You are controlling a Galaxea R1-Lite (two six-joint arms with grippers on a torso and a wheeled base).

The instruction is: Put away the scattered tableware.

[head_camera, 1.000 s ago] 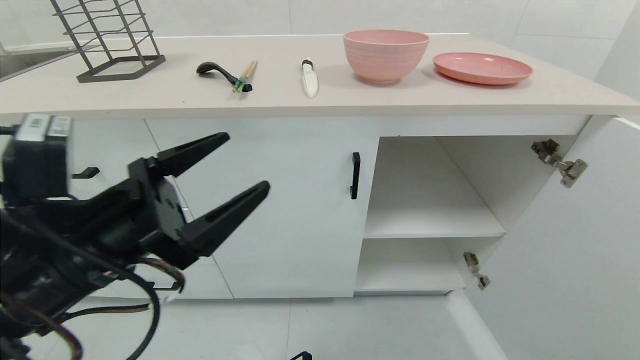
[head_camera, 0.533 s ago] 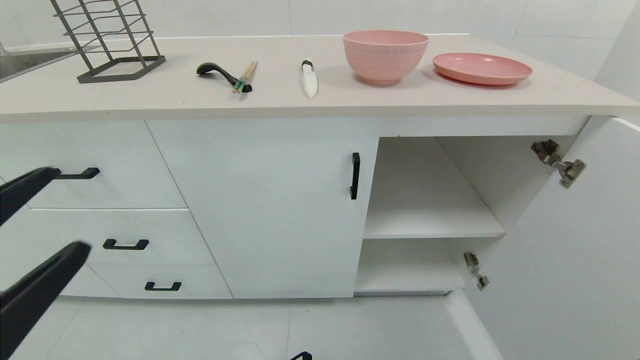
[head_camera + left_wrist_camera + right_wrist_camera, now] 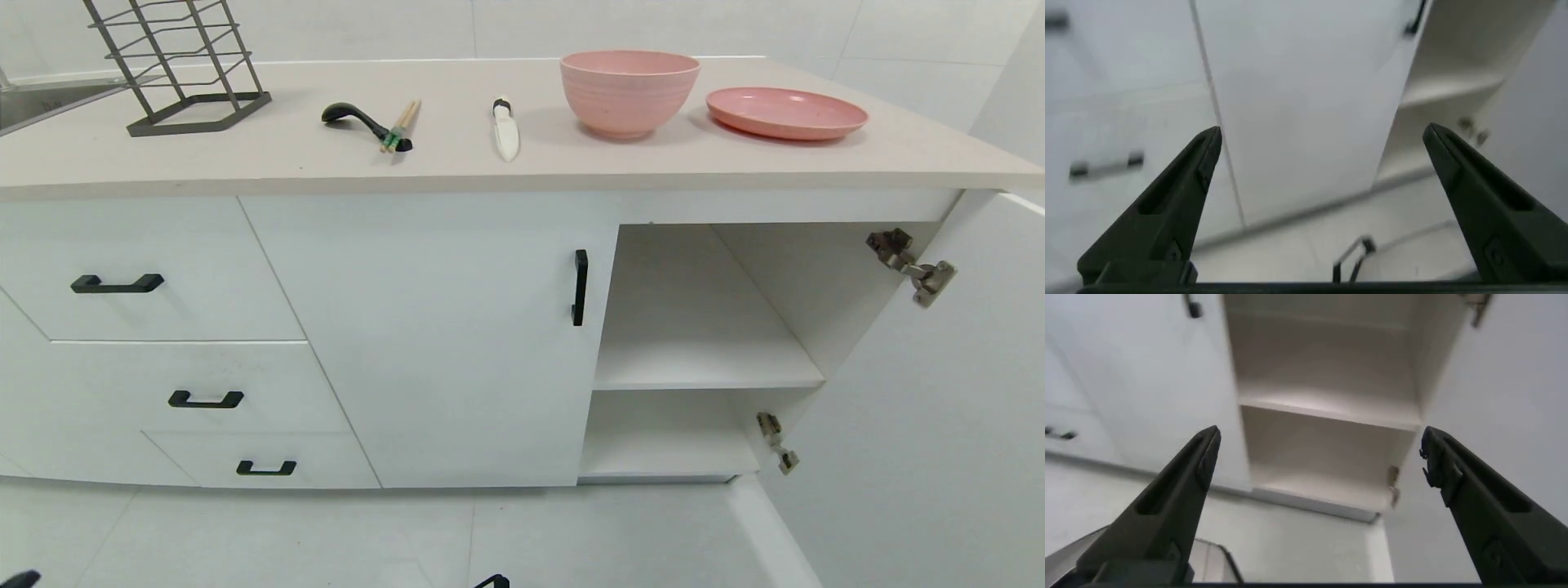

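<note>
Left gripper [image 3: 1323, 135] dropped low, jaws wide, empty; right gripper [image 3: 1321, 434] same. Beige countertop [image 3: 245, 155] holds pink bowl [image 3: 629, 90], plate [image 3: 785, 112]; cabinet door [image 3: 922, 392] open.

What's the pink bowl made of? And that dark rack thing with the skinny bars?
The pink bowl looks like plastic or a similar light material: it is matte and evenly coloured, with faint ridges round its side. It could be ceramic, but it shows no glaze shine. The rack looks like metal wire with a dark matte coating: its bars are thin, straight and stiff.

left hand [image 3: 1321, 131]: fingers spread wide apart | right hand [image 3: 1319, 433]: fingers spread wide apart
</note>
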